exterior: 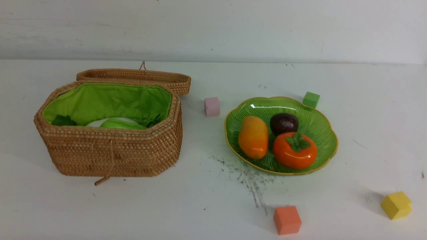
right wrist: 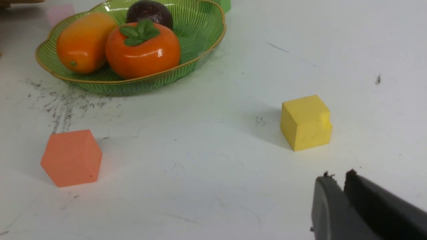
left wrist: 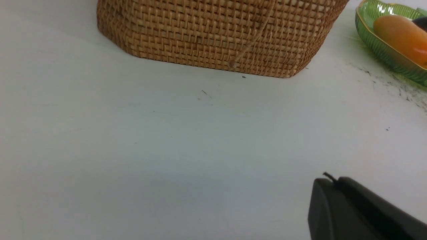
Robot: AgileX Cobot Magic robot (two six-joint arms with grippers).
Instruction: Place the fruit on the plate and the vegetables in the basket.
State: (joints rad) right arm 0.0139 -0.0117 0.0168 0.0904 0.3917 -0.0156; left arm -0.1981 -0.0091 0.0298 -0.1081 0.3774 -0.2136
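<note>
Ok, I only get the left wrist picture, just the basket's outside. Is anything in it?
Observer: Yes, the front view shows a pale green gourd lying inside the basket.
Child: Is the carrot there too?
Observer: No orange shows above the rim; it may sit hidden lower down.
Child: How many fruits are on the plate?
Observer: Three: mango, purple ball and persimmon, all on the plate.
</note>
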